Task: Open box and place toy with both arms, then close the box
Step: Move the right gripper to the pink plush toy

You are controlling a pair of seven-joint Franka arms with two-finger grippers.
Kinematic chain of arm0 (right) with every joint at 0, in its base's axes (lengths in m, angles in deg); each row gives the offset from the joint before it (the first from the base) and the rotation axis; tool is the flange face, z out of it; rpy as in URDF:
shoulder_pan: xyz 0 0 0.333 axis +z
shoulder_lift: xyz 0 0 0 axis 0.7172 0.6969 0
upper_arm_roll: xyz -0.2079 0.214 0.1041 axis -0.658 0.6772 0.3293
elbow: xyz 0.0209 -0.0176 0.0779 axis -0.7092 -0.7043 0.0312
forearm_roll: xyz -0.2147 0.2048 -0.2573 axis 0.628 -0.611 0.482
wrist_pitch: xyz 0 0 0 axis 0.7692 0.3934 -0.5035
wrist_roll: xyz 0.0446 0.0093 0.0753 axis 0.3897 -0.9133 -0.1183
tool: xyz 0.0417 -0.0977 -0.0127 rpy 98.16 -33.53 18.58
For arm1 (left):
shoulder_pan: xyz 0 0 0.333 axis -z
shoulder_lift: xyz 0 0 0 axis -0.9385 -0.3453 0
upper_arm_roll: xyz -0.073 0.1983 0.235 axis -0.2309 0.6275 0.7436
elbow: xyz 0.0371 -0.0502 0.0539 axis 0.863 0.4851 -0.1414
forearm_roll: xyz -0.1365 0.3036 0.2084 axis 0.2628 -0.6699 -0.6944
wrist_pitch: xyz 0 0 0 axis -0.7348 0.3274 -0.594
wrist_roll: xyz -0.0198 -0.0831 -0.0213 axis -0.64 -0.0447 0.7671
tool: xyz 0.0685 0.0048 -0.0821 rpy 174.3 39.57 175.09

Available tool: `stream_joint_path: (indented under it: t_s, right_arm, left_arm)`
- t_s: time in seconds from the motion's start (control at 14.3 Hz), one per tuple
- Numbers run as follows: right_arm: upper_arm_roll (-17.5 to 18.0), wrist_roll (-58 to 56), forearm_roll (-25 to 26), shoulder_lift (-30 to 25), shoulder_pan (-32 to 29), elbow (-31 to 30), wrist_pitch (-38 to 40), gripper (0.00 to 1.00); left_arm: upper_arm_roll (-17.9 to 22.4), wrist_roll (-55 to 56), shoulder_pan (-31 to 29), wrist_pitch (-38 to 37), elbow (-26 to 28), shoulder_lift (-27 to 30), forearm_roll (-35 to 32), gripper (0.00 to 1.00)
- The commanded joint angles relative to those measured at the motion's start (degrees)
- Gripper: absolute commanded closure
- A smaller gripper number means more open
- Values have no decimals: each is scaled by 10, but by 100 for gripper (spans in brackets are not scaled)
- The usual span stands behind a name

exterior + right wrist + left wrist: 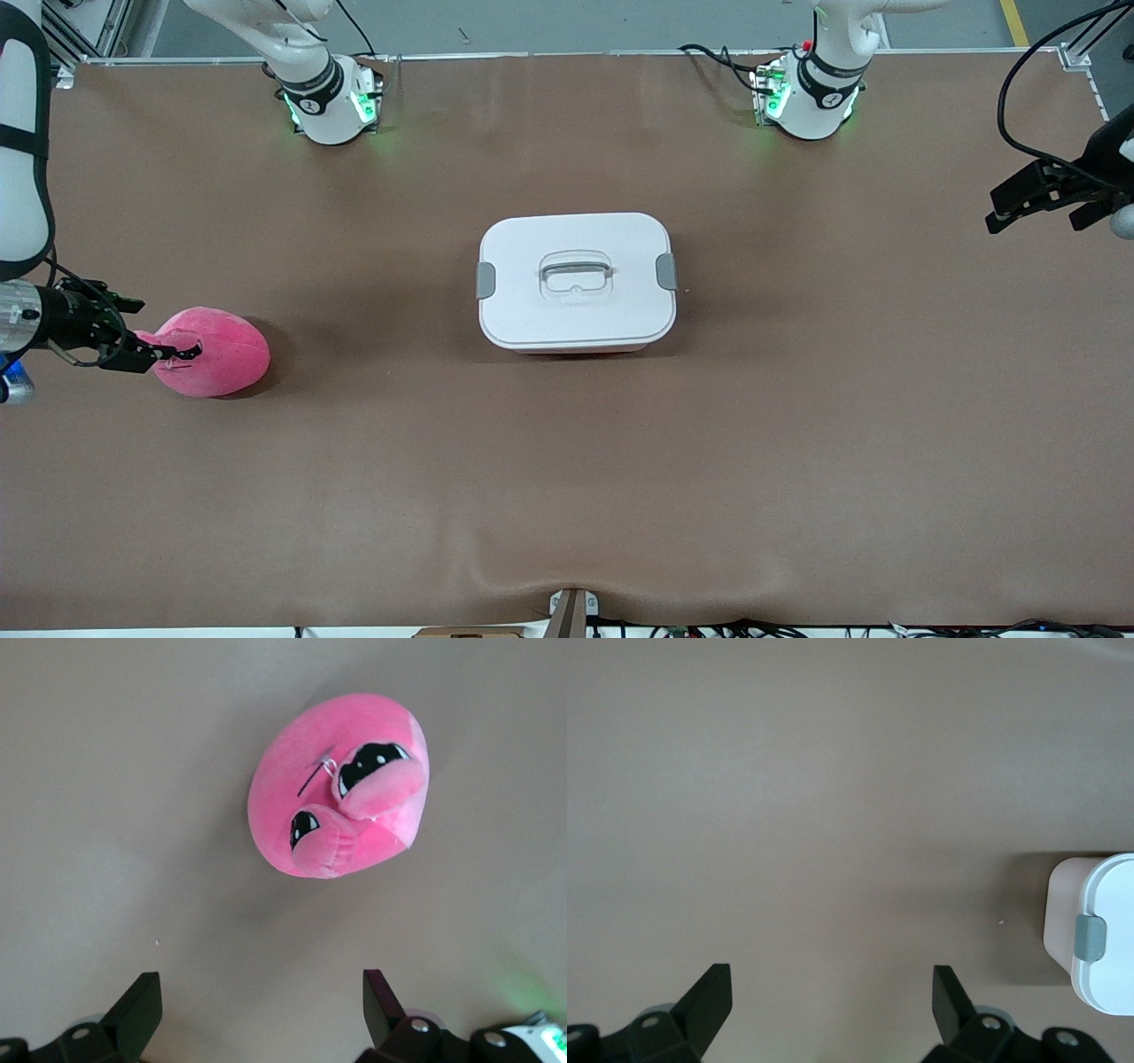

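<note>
From the high front camera, the box (577, 282) sits in the middle of the brown table (567, 478), lid on, its long side running from one arm's end of the table to the other. A grey clip (485, 280) sits at each short end, and the clear handle (576, 274) lies recessed in the white lid along that same long axis. I can read no brand or writing on it. The toy (217, 351) lies well apart from the box, toward the right arm's end of the table and a little nearer the camera, its long axis roughly parallel to the box's. The right gripper (151, 347) hangs over the toy's outer end. The left gripper (1041, 199) hangs over the table's edge at the left arm's end, well apart from the box.

In the left wrist view, the left gripper (833, 992) has its fingers spread wide with only bare table between them; one short end of the box (1099, 935) shows at the edge.

In the right wrist view, the right gripper (263, 997) is likewise spread wide and holds nothing. The toy (341, 797) lies on the table below it, showing two black glossy eyes, puffy cheeks and a thin stitched line. No label is legible.
</note>
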Motion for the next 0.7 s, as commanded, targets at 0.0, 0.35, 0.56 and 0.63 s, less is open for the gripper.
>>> stream_joint_path:
  t_s: [0.0, 0.35, 0.56, 0.63]
  right_arm:
    - [2, -41, 8, -39, 2, -8, 8, 0]
    - [2, -51, 13, -71, 44, -5, 3, 0]
    - [2, -137, 30, -86, 46, -7, 5, 0]
    - [2, -154, 30, -94, 46, -7, 6, 0]
  left_arm:
    - [0, -6, -1, -8, -9, -4, 0, 0]
    - [3, -11, -3, -8, -12, -5, 3, 0]
    - [14, -13, -2, -8, -13, -16, 6, 0]
    - [17, -13, -2, -8, -14, -20, 5, 0]
